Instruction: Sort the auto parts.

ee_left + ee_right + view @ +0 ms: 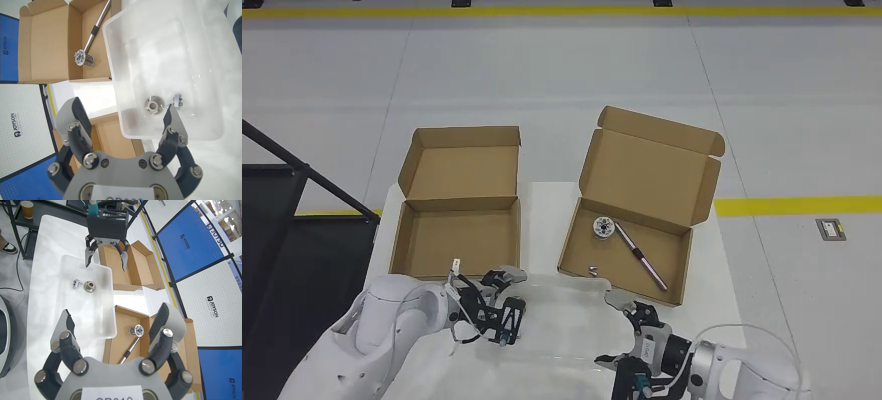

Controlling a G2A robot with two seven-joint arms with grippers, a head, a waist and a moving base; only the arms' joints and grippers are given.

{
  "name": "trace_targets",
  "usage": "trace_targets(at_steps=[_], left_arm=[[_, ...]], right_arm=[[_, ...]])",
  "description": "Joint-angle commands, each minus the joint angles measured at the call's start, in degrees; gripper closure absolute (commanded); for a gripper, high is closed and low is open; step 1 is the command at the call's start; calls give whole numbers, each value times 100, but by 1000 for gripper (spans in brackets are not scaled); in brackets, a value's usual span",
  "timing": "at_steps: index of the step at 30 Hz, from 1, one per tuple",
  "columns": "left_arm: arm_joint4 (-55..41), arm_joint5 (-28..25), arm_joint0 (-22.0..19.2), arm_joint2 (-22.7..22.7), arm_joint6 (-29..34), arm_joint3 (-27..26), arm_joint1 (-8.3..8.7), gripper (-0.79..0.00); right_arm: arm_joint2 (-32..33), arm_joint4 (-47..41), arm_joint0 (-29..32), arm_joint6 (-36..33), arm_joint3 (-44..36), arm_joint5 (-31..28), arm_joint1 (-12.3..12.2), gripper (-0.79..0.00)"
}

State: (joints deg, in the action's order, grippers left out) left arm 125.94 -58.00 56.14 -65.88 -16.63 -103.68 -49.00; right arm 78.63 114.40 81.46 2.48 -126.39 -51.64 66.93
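Note:
A clear plastic bin (111,275) lies on the white table in front of two cardboard boxes. In it rest a round metal flange (154,105) (90,286) and a small metal bracket (177,99) (76,283). My left gripper (122,108) (105,268) (510,305) hangs open over one end of the bin, one fingertip high above the bin, the other outside the bin wall. At the opposite end my right gripper (115,311) (614,330) is open, holding nothing. The right-hand box (674,262) holds a slotted metal cylinder (137,331) (83,59), a thin rod (129,350) (94,30) and a small hook (594,269).
The left-hand box (455,240) stands with its lid up and nothing inside. Both lids rise at the back. A paper cup (27,208) sits on a black cart beside the table. Blue and white panels stand beyond the table's far edge.

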Motion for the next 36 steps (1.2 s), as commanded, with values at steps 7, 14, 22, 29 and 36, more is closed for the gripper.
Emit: trace_targets(at_steps=[7,14,22,29,36], left_arm=[[0,0,-1,0,0,0,0,-785],[247,0,-281,679,453,102,52,-785],[44,0,-1462,2113,624,617,178,-785],[-982,0,-2641,3579,1270,985,233,-785],[-1512,0,-2911,3859,1565,1048,233,-785]], right_arm=[[0,0,0,0,0,0,0,-785],[0,0,0,0,0,0,0,-785],[0,0,0,0,0,0,0,-785],[0,0,0,0,0,0,0,-785],[0,0,0,0,0,0,0,-785]])
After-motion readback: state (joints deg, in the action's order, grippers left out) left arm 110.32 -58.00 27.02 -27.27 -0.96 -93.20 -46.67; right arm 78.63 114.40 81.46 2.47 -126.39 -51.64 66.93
